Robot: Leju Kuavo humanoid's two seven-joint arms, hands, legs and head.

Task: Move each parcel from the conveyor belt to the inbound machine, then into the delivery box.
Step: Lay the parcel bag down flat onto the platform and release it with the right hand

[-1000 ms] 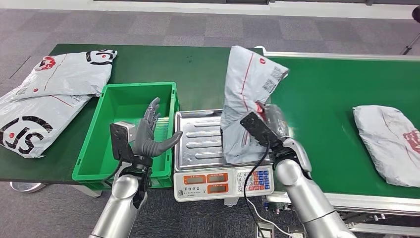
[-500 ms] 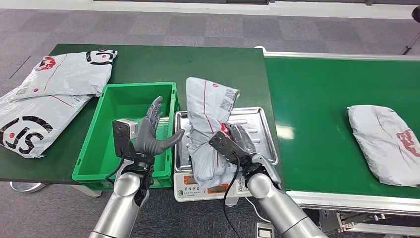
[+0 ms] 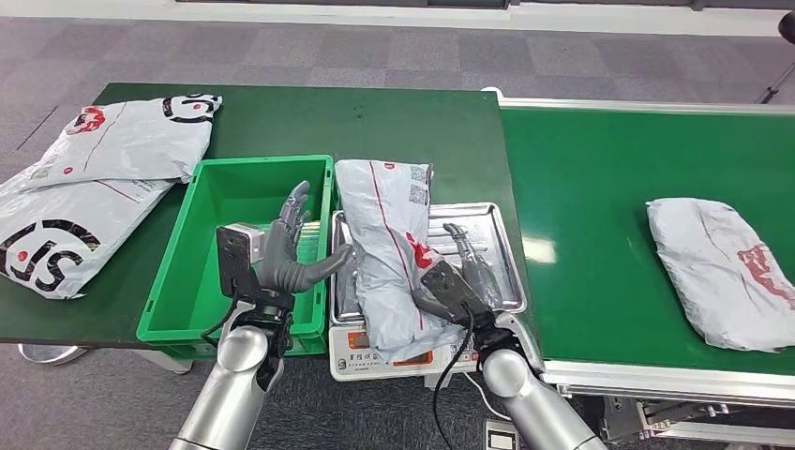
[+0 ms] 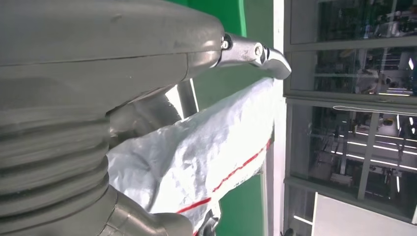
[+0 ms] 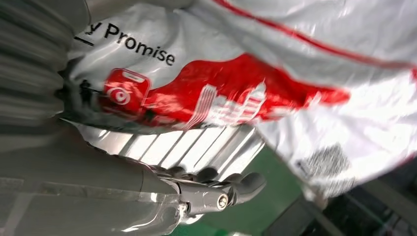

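Looks like a parcel-sorting setup in a lab or warehouse: green conveyor belt (image 3: 619, 187), a weighing scale (image 3: 412, 352) with keypad, a green crate (image 3: 187, 309) and courier bags (image 3: 84, 187) piled up. Grey carpet tiles (image 3: 375, 56) underneath, glass partitions (image 4: 349, 98) nearby.

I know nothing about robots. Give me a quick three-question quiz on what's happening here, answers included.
1. True or false: the green crate already holds a parcel.
2. What does the parcel on the scale rest on? A) the belt B) the scale's steel tray C) the floor
3. Which hand lies beside that parcel on the tray?

Key
1. False; its inside is bare.
2. B.
3. The right hand; the left hand is open above the crate.
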